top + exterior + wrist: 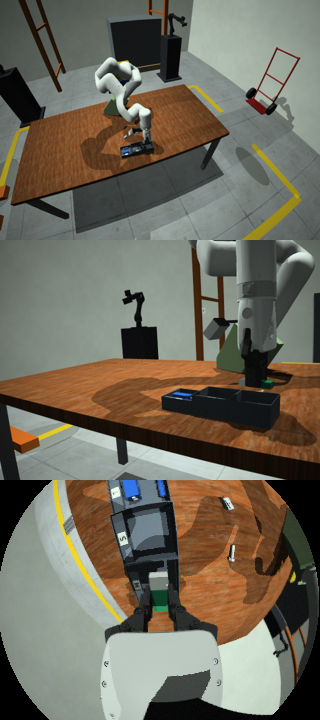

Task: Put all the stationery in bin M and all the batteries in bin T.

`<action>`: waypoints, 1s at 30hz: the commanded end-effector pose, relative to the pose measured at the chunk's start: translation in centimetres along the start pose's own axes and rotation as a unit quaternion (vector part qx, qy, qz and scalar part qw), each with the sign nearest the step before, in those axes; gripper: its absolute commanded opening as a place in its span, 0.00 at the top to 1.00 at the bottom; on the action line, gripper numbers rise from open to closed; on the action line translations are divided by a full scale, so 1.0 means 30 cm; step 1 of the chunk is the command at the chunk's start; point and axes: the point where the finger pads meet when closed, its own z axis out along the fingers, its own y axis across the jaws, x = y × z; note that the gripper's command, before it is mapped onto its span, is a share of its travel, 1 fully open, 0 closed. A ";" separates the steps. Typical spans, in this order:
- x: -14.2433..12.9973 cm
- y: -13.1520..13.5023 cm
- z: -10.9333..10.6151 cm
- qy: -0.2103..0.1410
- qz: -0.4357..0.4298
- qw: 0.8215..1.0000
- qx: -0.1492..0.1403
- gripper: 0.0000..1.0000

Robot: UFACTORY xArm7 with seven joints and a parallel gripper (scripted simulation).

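Note:
My gripper (147, 141) (255, 385) (159, 591) is shut on a green and pale grey block, like an eraser (268, 384) (160, 601). It holds the block above bin M (150, 151) (254, 413) (137, 585), the end compartment of a dark three-part tray; the block hides part of that bin's inside. Bin T (175, 403) (115, 492), the low compartment at the other end, holds blue things, apparently batteries (125, 151) (182, 394) (131, 489). The wrist view shows two of them.
The middle compartment (123, 539) is marked S. A small white block (125, 136) (228, 503) and a pale bolt-like piece (232, 553) lie on the table behind the tray. A green wedge-shaped block (112, 107) (228, 356) stands near the arm's base.

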 end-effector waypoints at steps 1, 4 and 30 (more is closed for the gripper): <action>0.000 -0.004 -0.004 -0.005 -0.041 0.999 -0.006 1.00; 0.000 -0.005 -0.004 -0.005 -0.041 0.999 -0.006 1.00; -0.001 -0.004 0.089 -0.005 -0.041 0.999 -0.006 1.00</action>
